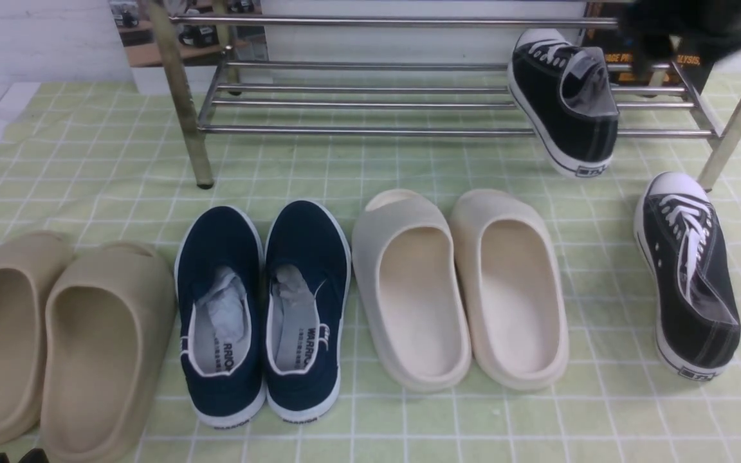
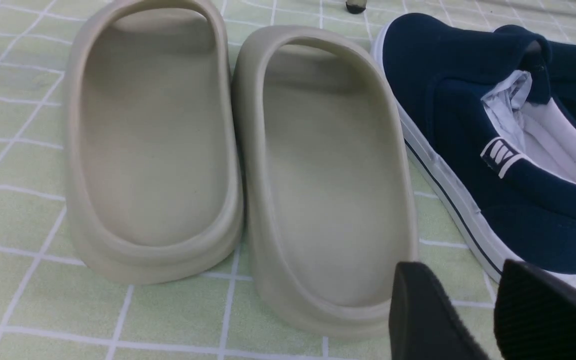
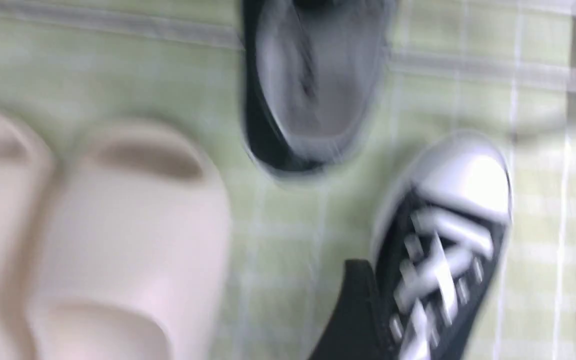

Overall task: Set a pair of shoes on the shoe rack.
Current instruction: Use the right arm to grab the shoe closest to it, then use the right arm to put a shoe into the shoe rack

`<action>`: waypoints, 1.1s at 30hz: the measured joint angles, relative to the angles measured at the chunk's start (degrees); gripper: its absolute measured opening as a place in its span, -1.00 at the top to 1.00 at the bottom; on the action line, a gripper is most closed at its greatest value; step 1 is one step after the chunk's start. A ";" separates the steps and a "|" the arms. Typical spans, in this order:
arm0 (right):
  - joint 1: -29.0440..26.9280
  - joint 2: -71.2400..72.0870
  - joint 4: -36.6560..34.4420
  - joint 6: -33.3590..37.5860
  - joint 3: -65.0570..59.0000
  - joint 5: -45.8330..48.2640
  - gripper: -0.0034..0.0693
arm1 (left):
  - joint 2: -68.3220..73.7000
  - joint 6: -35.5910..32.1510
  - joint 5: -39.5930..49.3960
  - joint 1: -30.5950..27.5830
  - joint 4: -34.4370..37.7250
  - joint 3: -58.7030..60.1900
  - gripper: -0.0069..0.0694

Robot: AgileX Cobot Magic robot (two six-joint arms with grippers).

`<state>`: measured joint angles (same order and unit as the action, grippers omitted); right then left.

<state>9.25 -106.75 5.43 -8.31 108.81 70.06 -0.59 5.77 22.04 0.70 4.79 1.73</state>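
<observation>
Beneath my right gripper (image 3: 473,305) — fingers spread wide, empty — lies one black canvas sneaker with white laces (image 3: 443,250).

The shoe rack (image 1: 357,131) spans the rear of the worktop (image 1: 615,424). One sneaker (image 1: 570,109) rests on its lower shelf, near the right end, heel projecting forward. In front of the rack, from left to right: a pair of slides (image 1: 110,347), a pair of slip-ons (image 1: 216,321), a second pair of slides (image 1: 512,289), and the other sneaker (image 1: 692,276), which lies before the right front leg (image 1: 740,122), apart from the slides.
</observation>
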 joint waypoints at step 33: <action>-2.84 3.24 4.06 -4.91 -18.64 -12.13 0.60 | 0.00 0.00 0.00 0.00 0.00 0.00 0.19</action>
<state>6.41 -103.51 9.49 -13.22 90.17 57.93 -0.59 5.77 22.04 0.70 4.79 1.73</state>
